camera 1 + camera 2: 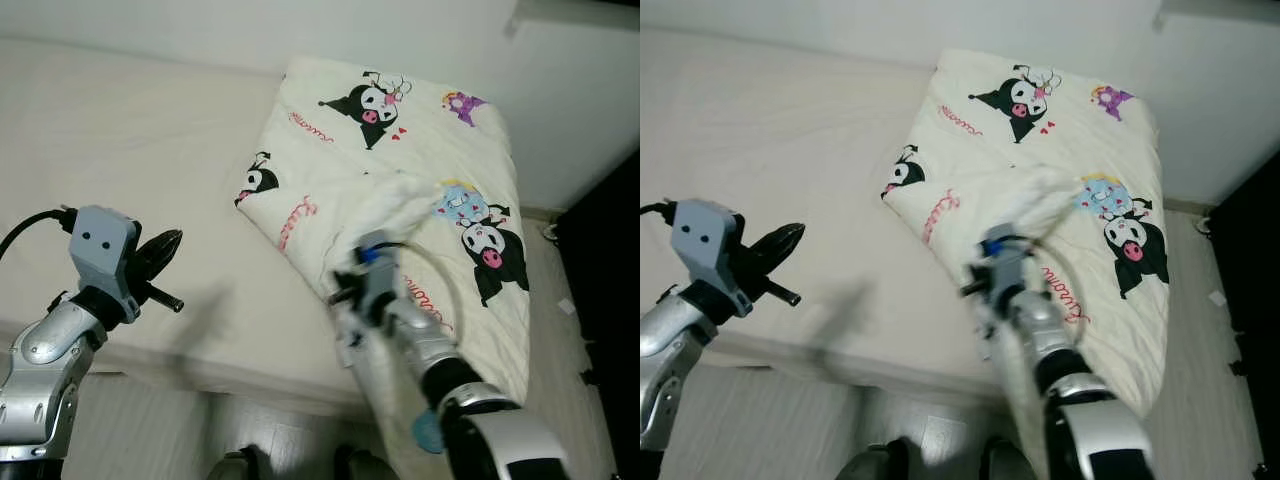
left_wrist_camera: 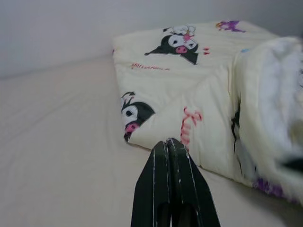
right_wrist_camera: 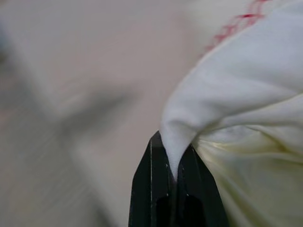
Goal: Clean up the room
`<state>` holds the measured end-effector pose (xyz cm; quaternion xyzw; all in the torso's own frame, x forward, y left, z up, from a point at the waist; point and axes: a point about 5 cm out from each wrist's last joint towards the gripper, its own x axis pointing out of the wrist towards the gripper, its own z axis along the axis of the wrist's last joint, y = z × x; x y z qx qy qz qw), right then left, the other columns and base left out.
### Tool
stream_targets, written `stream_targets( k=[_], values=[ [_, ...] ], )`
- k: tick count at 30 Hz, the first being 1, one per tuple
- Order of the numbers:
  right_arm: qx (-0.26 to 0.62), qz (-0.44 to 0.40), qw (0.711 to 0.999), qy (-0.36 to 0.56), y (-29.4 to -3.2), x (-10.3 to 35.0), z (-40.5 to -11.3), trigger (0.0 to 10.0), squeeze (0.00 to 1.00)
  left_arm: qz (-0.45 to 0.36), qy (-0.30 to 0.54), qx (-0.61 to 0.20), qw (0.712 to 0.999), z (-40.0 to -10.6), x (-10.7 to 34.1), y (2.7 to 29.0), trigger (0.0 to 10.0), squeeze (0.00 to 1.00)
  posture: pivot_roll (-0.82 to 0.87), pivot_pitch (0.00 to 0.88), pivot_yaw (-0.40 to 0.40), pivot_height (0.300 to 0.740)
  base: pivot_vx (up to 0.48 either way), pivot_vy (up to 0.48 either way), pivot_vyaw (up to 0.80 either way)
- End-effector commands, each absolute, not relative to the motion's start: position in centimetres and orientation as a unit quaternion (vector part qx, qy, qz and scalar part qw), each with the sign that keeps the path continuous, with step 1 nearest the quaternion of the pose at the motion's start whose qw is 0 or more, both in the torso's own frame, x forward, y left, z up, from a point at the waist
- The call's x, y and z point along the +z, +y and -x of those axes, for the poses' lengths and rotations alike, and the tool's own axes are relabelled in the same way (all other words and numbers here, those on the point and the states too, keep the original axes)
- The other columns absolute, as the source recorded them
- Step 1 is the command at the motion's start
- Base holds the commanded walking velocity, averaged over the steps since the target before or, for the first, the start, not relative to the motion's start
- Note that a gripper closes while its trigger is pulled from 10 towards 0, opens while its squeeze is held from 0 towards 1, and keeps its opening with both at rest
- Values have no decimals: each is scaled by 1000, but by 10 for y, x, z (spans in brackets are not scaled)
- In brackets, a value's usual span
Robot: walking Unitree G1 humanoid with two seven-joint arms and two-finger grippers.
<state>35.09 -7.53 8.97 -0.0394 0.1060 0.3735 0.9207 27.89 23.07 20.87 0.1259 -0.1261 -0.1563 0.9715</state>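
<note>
Centrally, cartoon-print blanket (image 1: 400, 170) folded over on the bed (image 1: 120, 140) at upper right of frame, right gripper (image 3: 175, 161) pinching a raised fold of it, left gripper (image 2: 169, 144) closed on nothing, hovering over bare mattress at left

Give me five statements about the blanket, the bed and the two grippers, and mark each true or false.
1. The right gripper is pinching a fold of the blanket. True.
2. The left gripper also holds the blanket. False: it is shut on nothing and hovers over the bare mattress, apart from the blanket.
3. The blanket is plain white. False: it is cream with black cartoon figures and red lettering.
4. Part of the blanket hangs over the bed's edge on the robot's right. True.
5. The blanket covers the whole mattress. False: it lies on the right part, and the left part is bare.
</note>
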Motion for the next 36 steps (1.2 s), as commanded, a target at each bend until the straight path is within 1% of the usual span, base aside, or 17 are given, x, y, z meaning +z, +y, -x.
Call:
stream_targets(
  k=[1, 4, 5, 8, 11, 13, 19, 24, 25, 26, 27, 28, 30, 31, 34, 35, 36],
  values=[
    [409, 55, 905, 106, -70, 84, -343, 0, 0, -120, -118, -149, 974, -276, 202, 235, 10000, 0, 72, 261, -47, 740, 0, 0, 0],
    [474, 80, 869, 119, -58, 68, -324, 0, 0, -121, -120, -147, 974, -275, 201, 235, 10000, 0, 76, 257, -51, 740, 0, 0, 0],
    [474, 80, 869, 119, -58, 68, -324, 0, 0, -121, -120, -147, 974, -275, 201, 235, 10000, 0, 76, 257, -51, 740, 0, 0, 0],
    [539, 111, 823, 138, -56, 50, -302, 0, 0, -117, -120, -152, 974, -274, 198, 230, 10000, 0, 76, 255, -49, 740, 0, 0, 0],
    [564, 122, 803, 149, -57, 43, -293, 0, 0, -115, -120, -155, 974, -274, 197, 227, 10000, 0, 75, 253, -46, 740, 0, 0, 0],
    [616, 151, 757, 156, -64, 33, -276, 0, 0, -107, -122, -157, 974, -277, 195, 221, 10000, 0, 73, 248, -33, 740, 0, 0, 0],
    [638, 162, 737, 151, -66, 34, -271, 0, 0, -102, -124, -157, 975, -280, 195, 219, 10000, 0, 72, 247, -24, 740, 0, 0, 0],
    [671, 192, 703, 139, -67, 35, -265, 0, 0, -100, -127, -151, 975, -285, 196, 219, 10000, 0, 74, 248, -20, 740, 0, 0, 0],
    [677, 207, 693, 134, -66, 35, -263, 3059, 0, -101, -128, -149, 975, -285, 197, 220, 10000, 0, 74, 248, -19, 740, 0, 0, 0],
    [677, 207, 693, 134, -66, 35, -263, 3059, 0, -101, -128, -149, 975, -285, 197, 220, 10000, 0, 74, 248, -19, 740, 0, 0, 0],
    [683, 215, 686, 132, -66, 35, -260, 10000, 0, -102, -130, -147, 975, -285, 198, 221, 10000, 0, 76, 247, -19, 740, 0, 0, 0],
    [685, 208, 687, 127, -64, 36, -259, 10000, 886, -107, -133, -146, 974, -286, 200, 223, 10000, 0, 79, 247, -21, 740, 0, 0, 0],
    [686, 201, 689, 124, -62, 38, -259, 10000, 886, -111, -134, -145, 974, -286, 201, 225, 10000, 0, 79, 247, -21, 740, 0, 0, 0],
    [688, 193, 688, 124, -61, 39, -259, 10000, 1000, -113, -135, -144, 974, -286, 202, 227, 10000, 0, 79, 247, -21, 740, 0, 0, 0],
    [695, 194, 683, 112, -59, 41, -257, 10000, 1000, -116, -137, -141, 974, -286, 204, 230, 10000, 0, 82, 242, -21, 740, 0, 0, 0],
    [699, 198, 680, 103, -58, 42, -255, 10000, 663, -118, -139, -139, 973, -287, 205, 231, 10000, 0, 83, 239, -22, 740, 0, 0, 0],
    [702, 200, 677, 97, -57, 43, -254, 10000, 0, -120, -140, -137, 973, -287, 206, 232, 10000, 0, 83, 237, -22, 740, 0, 0, 0]
  ],
)
